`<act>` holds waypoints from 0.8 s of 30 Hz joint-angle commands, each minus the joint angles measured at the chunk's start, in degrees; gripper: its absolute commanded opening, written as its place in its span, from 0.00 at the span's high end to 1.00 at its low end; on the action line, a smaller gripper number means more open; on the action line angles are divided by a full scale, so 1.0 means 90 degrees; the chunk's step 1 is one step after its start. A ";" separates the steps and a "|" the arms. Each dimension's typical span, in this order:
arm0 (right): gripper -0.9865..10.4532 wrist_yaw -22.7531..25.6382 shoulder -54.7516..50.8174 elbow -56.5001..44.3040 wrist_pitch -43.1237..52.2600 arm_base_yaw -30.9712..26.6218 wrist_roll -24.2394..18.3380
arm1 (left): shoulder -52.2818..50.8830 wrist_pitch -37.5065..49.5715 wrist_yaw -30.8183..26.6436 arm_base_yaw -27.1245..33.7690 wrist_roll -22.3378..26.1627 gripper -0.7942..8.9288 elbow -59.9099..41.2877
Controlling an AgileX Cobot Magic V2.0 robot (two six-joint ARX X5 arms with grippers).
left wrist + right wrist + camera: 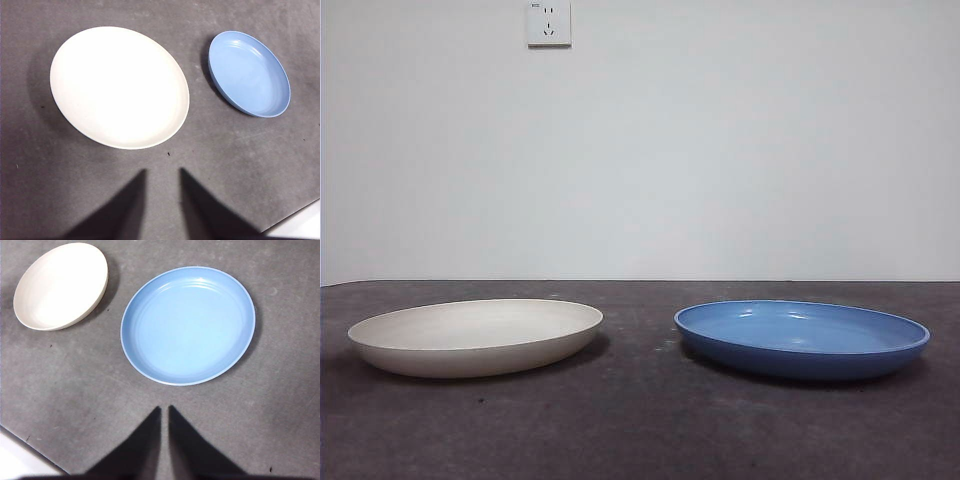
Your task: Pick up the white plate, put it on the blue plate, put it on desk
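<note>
Both grippers hung empty: left gripper (162,172) parted, right gripper (164,410) nearly shut. The matte cream-white round plate (477,335) sat apart from the glossy blue round plate (802,338); its shallow rim could slip.

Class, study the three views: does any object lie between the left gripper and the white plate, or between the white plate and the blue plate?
Nothing visible does. Only bare desk separates the left gripper from the white plate, and only bare desk lies in the gap between it and the blue plate.

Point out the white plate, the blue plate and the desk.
white plate (470,325), front view, inner bowl.
blue plate (800,327), front view, inner bowl.
desk (640,420), front view, bare surface in front of the plates.
</note>
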 commanded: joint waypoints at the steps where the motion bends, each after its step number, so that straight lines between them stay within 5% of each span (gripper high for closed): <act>1: 0.68 -0.0007 0.0029 0.0138 0.0039 0.0017 -0.0002 | 0.0027 0.0036 0.0019 -0.0012 0.0112 0.55 0.0143; 4: 0.51 0.0017 0.0029 0.0138 0.0063 0.0017 0.0078 | 0.0032 0.0046 0.0019 -0.0012 0.0095 0.43 0.0143; 16: 0.51 0.0017 0.0029 0.0138 0.0090 0.0017 0.0085 | 0.0529 0.0733 -0.0019 -0.0012 -0.0294 0.41 0.0165; 24: 0.51 0.0015 0.0029 0.0138 0.0107 0.0017 0.0100 | 0.1970 0.1095 -0.0879 -0.0143 -0.0357 0.41 0.0845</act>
